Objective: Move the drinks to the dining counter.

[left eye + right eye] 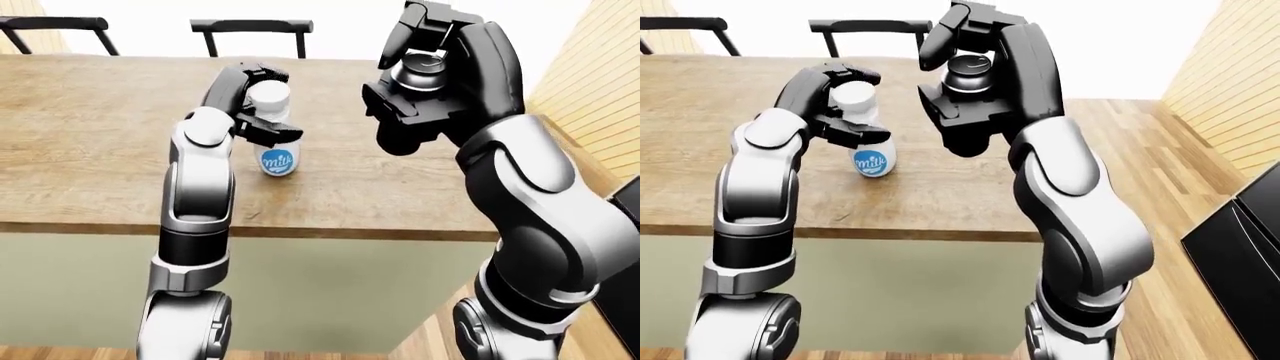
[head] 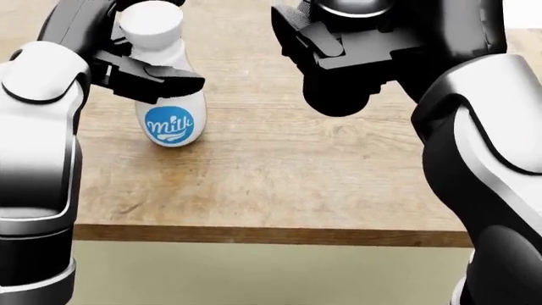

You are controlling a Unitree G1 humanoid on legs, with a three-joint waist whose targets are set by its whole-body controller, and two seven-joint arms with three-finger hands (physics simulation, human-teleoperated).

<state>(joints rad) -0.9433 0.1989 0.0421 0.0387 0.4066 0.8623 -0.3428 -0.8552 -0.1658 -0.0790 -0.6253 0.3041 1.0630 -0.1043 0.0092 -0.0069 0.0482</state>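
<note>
A white milk bottle (image 2: 172,124) with a blue label stands on the wooden counter (image 2: 279,178), at the left of the head view. My left hand (image 2: 161,44) is shut round its neck and shoulder, with one black finger across the side facing me. My right hand (image 1: 425,67) is held above the counter to the right of the bottle. It is shut on a dark drink container (image 1: 402,139) with a silvery top. That container's round lower end hangs clear of the wood.
The counter's near edge (image 2: 271,236) runs across the bottom of the head view, with a pale panel below it. Two dark chairs (image 1: 250,30) (image 1: 55,26) stand beyond the far side. A plank floor (image 1: 1160,150) and a dark appliance (image 1: 1240,247) lie to the right.
</note>
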